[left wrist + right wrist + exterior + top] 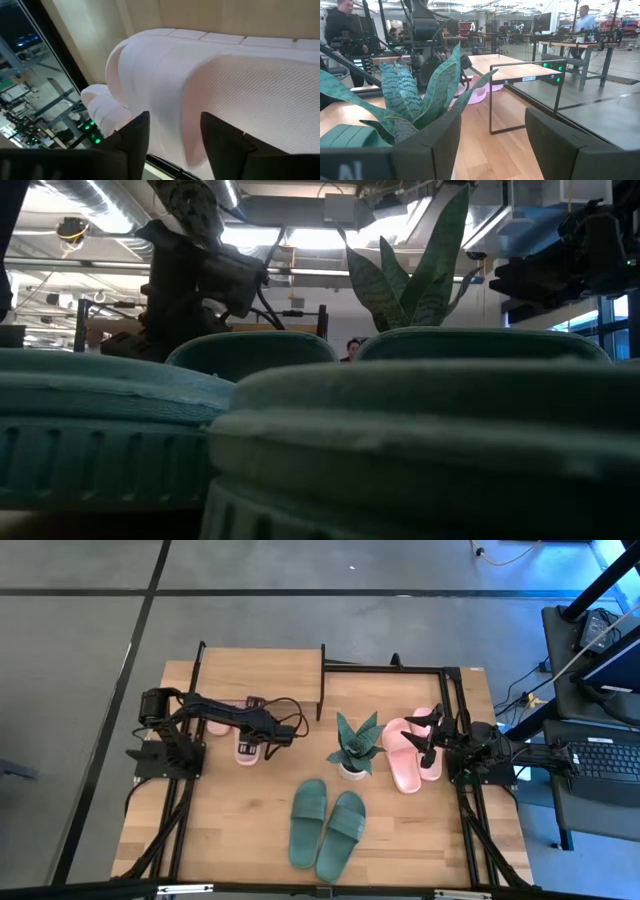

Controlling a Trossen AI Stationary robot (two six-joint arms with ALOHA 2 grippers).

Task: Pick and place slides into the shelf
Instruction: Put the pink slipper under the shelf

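My left gripper [268, 737] [175, 131] is low over the table just in front of the shelf [260, 675], opening around a pale pink slide [247, 747] [225, 85]. That slide's partner [100, 107] lies close beside it. My right gripper [428, 732] [492, 130] hangs open above the other pink pair [410, 755], which lies flat on the table's right side. The dark green pair [327, 825] rests sole-down near the table's near edge and fills the low view [400, 440]. My left gripper is around the pink slide's wide strap at its arched edge [172, 107]. The strap runs between the two fingers [137, 132]; whether one finger is under the strap does not show. The fingers come slanting down from the table's left. The slide's ribbed sole edge [225, 37] lies toward the wooden tabletop.
A spiky green potted plant [352, 745] [410, 95] stands mid-table between the two arms. A black frame [440, 670] borders the table's far right part. Bare wood [240, 830] lies left of the green pair. People stand at benches in the room beyond [582, 22].
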